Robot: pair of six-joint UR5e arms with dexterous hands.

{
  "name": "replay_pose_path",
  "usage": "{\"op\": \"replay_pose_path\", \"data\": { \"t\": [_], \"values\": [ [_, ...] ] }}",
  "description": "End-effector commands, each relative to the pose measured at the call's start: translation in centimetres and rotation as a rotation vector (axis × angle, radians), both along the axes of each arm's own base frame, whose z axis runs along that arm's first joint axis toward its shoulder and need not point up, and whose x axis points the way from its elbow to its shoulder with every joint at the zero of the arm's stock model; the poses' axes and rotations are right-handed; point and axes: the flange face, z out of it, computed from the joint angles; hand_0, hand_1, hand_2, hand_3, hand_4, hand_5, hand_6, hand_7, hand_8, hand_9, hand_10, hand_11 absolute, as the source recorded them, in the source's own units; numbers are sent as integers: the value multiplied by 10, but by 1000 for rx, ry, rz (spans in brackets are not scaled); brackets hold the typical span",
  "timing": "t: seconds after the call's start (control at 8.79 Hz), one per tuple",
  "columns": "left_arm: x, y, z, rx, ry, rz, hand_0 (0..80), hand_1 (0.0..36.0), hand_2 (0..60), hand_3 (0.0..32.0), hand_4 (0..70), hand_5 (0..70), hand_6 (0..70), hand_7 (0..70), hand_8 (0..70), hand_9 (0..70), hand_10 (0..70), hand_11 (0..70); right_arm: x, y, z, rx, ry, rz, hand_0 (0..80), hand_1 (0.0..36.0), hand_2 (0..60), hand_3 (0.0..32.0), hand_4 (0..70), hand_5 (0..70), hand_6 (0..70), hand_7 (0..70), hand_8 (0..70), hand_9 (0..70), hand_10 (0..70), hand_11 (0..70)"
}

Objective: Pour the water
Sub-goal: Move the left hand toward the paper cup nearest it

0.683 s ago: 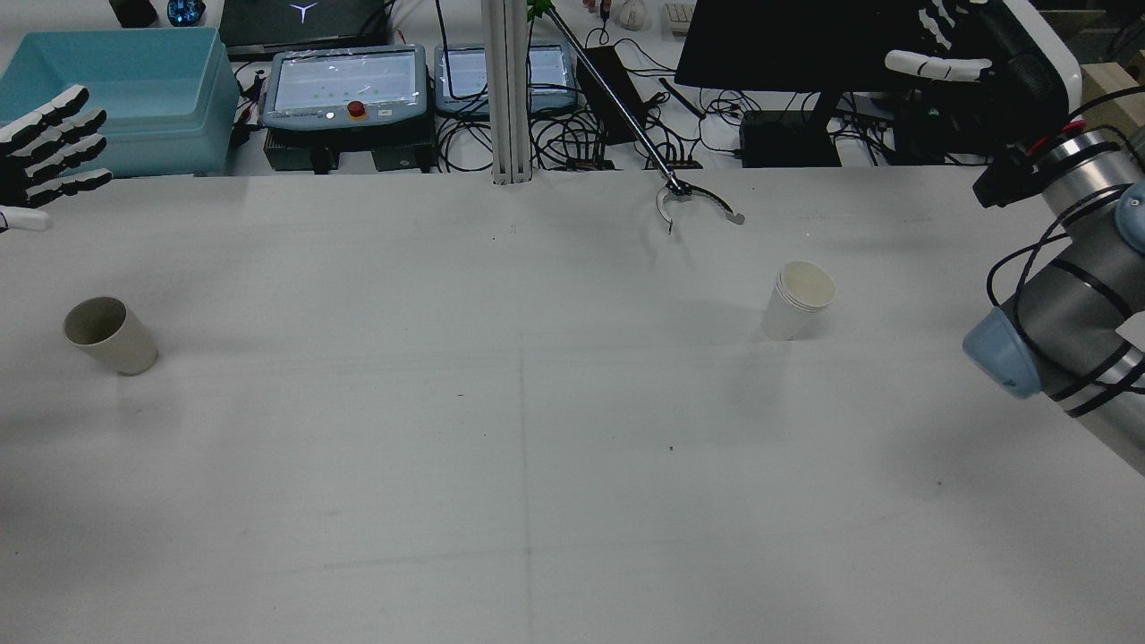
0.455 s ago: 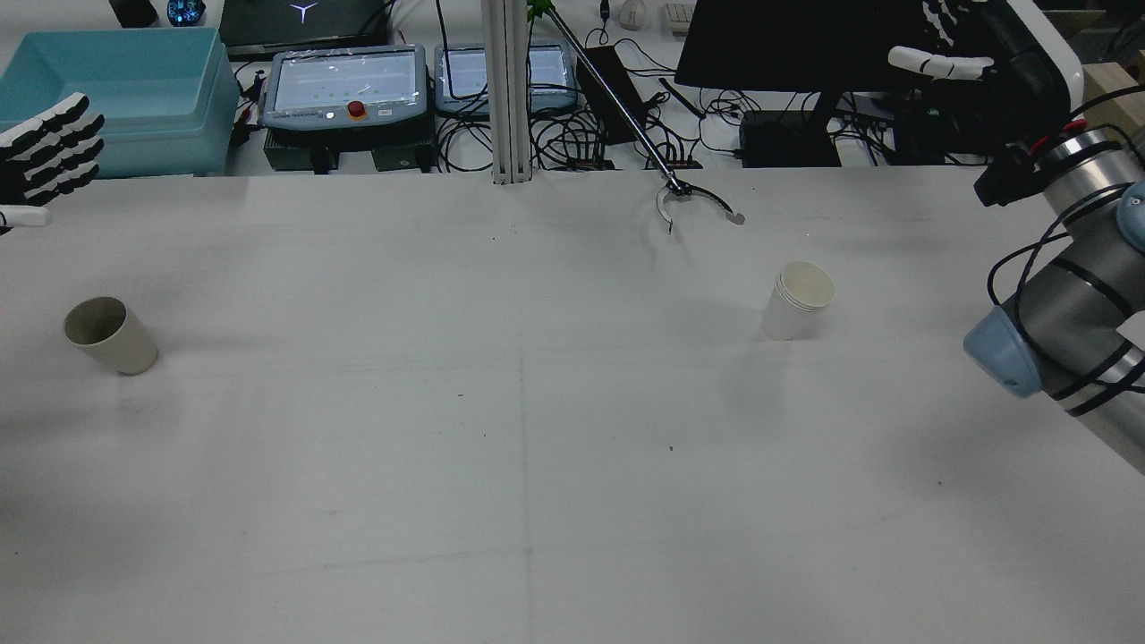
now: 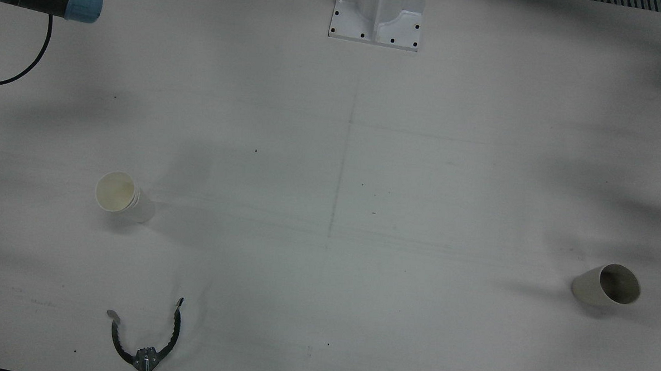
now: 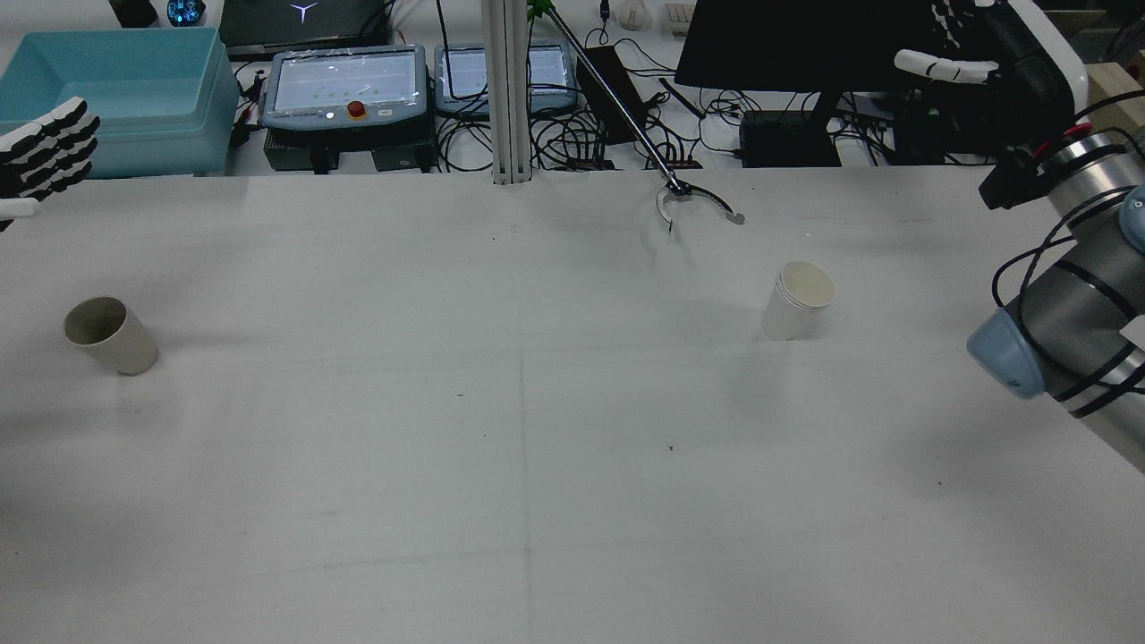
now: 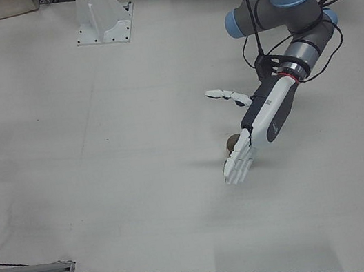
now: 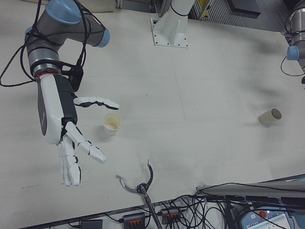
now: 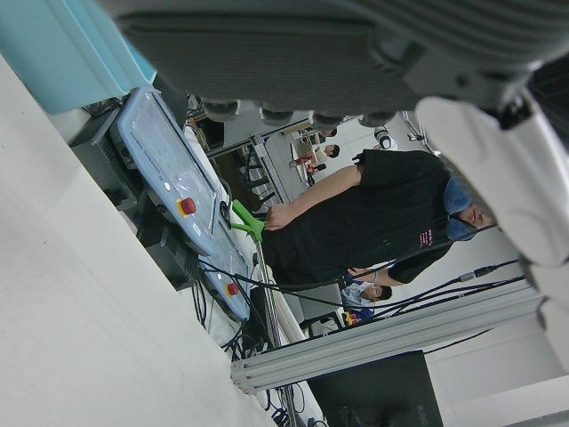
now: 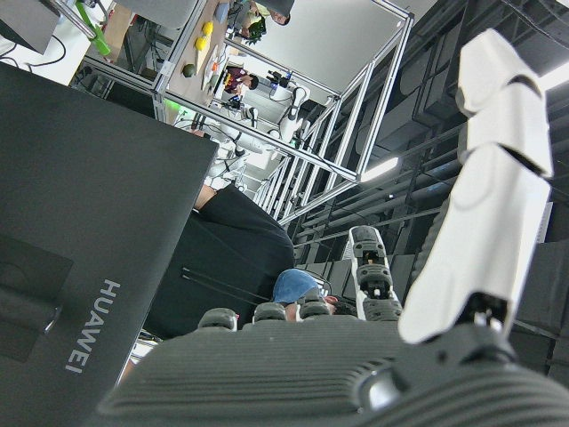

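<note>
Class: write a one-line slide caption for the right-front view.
Open right hand hovers beside upright white paper cup; grey cup stands apart.

You can read one brand only: "HUAWEI" in grey letters on the back of the black monitor [image 8: 84, 267], seen in the right hand view. Nothing else is legible anywhere.

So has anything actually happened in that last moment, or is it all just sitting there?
Only small moves. In the rear view the left hand has slid back toward that view's left edge, open and empty. The right hand edged slightly to the right, also open. Nothing was grasped or let go. The grey cup, white paper cup and grabber tool stayed put.
</note>
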Motion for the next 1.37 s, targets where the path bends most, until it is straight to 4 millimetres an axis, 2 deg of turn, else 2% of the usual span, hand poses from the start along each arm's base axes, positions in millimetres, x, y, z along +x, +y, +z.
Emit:
{"op": "replay_pose_path", "data": {
  "t": [0.0,0.11,0.23,0.34,0.46,0.57,0.68,0.8,0.91,1.02,1.14,1.25],
  "values": [
    [1,20,17,32,-42,20,282,100,161,90,0,0,0,0,0,0,0,0,7,3,10,-17,13,11,486,189,187,40,43,105,8,55,0,0,0,0],
    [-3,26,43,40,-81,2,295,104,164,84,0,0,0,0,0,0,0,0,8,6,17,-28,19,13,482,186,186,36,45,111,11,61,0,0,0,0],
    [-7,25,58,46,-97,-26,329,115,170,72,0,0,0,0,0,0,0,0,9,7,23,-36,21,12,482,184,185,36,40,111,9,57,0,0,0,0],
    [-18,31,77,27,-131,-122,243,97,167,58,0,0,0,0,0,0,0,0,11,11,30,-48,26,12,481,184,184,36,36,113,7,57,0,0,0,0],
    [-19,30,94,22,-134,-141,243,96,162,52,0,0,0,0,0,0,0,0,12,11,30,-48,26,14,481,185,184,34,35,113,3,53,0,0,0,0],
    [-14,31,112,21,-139,-133,373,129,161,52,0,0,0,0,0,0,0,0,12,11,30,-48,25,13,480,184,181,32,29,122,1,52,0,0,0,0],
    [-16,32,127,9,-122,-136,466,196,166,48,0,0,0,0,0,0,0,5,16,12,32,-50,20,23,492,213,202,44,0,120,0,45,0,0,0,0],
    [-16,35,137,-3,-122,-131,475,210,163,44,0,0,0,0,0,0,0,15,18,16,40,-63,23,25,485,206,205,46,0,119,0,45,0,0,0,0],
    [-9,39,168,-40,-93,-104,465,189,151,44,0,0,0,0,0,0,0,15,25,26,53,-82,14,27,477,194,192,52,0,114,0,44,0,0,0,0],
    [-7,43,189,-69,-62,-88,463,185,154,44,0,0,0,0,0,0,0,14,29,40,74,-115,-2,16,473,185,186,50,0,114,0,39,0,0,0,0],
    [-4,44,197,-66,-67,-82,462,184,154,42,0,0,0,0,0,0,0,15,31,47,84,-133,-4,13,470,180,181,50,0,113,0,35,0,0,0,0],
    [16,49,200,-55,-68,-47,460,182,151,48,0,0,0,0,0,0,0,15,30,48,85,-134,-3,10,468,173,176,46,0,119,0,38,0,0,0,0]
  ]
}}
